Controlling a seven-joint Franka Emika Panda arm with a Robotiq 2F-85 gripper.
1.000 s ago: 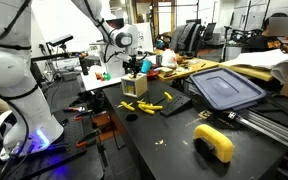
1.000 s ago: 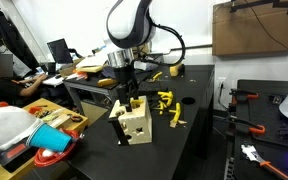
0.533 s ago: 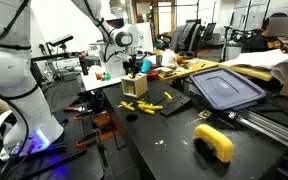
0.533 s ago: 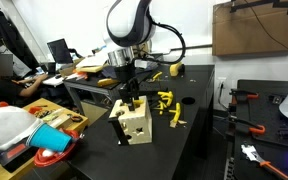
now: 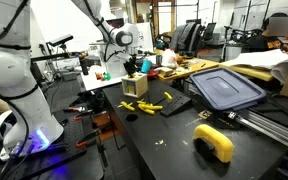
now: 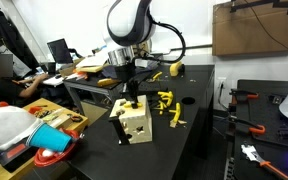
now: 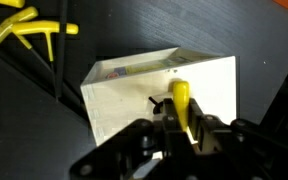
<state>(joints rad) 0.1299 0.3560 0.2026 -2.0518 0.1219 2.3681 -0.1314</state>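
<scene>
Nearest me on the dark surface (image 5: 174,135) sits a chunky yellow curved piece (image 5: 215,142), well apart from the work. A little further in, the loose yellow-handled hex keys (image 5: 144,104) lie flat and scattered, near the wooden block (image 5: 135,86) but not touching it as far as I can tell. There are several, though they overlap and are too small to count exactly. Those look to me like what is left: none of them is in the block or in the claw.

The block stands upright close to the edge of the surface, and that is where the work is. In the wrist view the wooden block (image 7: 124,105) turns a pale face to the camera with the yellow-handled hex key (image 7: 181,100) held over it. I see no other hex key standing in the part of the block that shows. So I judge things to be early on: one hex key is gripped at the block. The fingers hide its lower end, so I cannot tell whether it sits in a hole or only hangs above the face.

The claw (image 6: 131,97) hangs straight down over the block from the white arm (image 6: 132,25). It is closed right down, its jaws pinched on the yellow-handled hex key with only the handle's thickness between them. I see it touching nothing else. Beyond, a blue-grey lid (image 5: 227,88) lies further along the surface.
</scene>
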